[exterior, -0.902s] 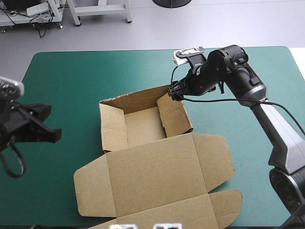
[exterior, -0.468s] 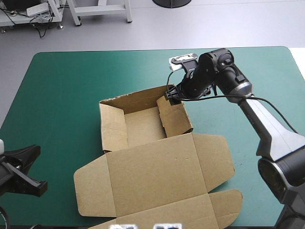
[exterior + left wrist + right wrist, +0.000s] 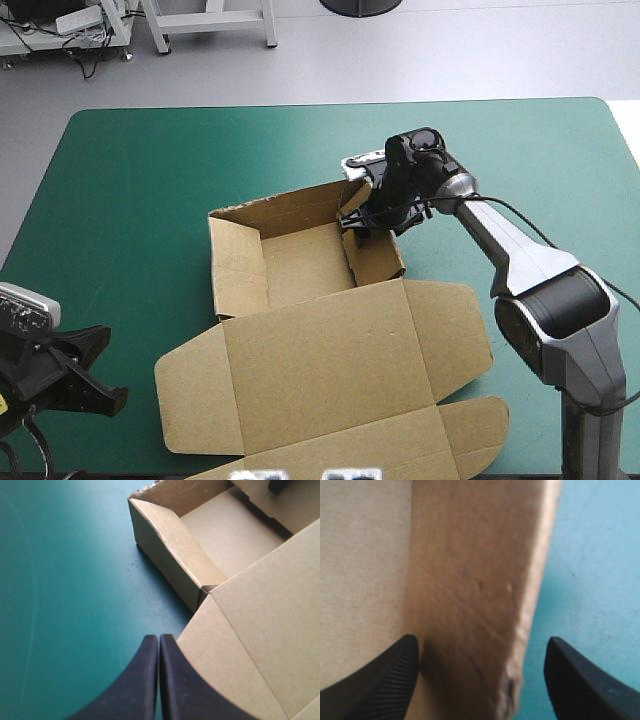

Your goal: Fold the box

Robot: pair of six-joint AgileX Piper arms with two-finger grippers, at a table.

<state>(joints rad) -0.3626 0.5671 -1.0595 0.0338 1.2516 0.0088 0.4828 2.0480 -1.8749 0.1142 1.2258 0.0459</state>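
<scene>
Two hands here, and only one is really on the job. The box point(image 3: 320, 330) sits around the middle of the desk point(image 3: 150, 160), reaching toward the near edge. The tray point(image 3: 300, 265) part is on the far side with its walls up. The lid point(image 3: 330, 380) lies flat on the teal-green cover on the near side, with its side flaps point(image 3: 190, 390) splayed out.

The right hand point(image 3: 481, 647) is at the tray's far right corner with its fingers spread wide, straddling the right wall point(image 3: 372, 250). One finger is over the inside of the tray and the other over the cover outside. It isn't gripping anything. My guess is it's lined up like that to pinch the wall, or to push its loose upper part down inside so it tucks.

The left hand point(image 3: 159, 645) sits by the desk's near left corner, fingers pressed together with nothing between them. It points toward the tray's left wall point(image 3: 175, 555), just beside the lid's left flap. It looks like it's just keeping out of the way.

Nothing in the tray, just bare brown board.
</scene>
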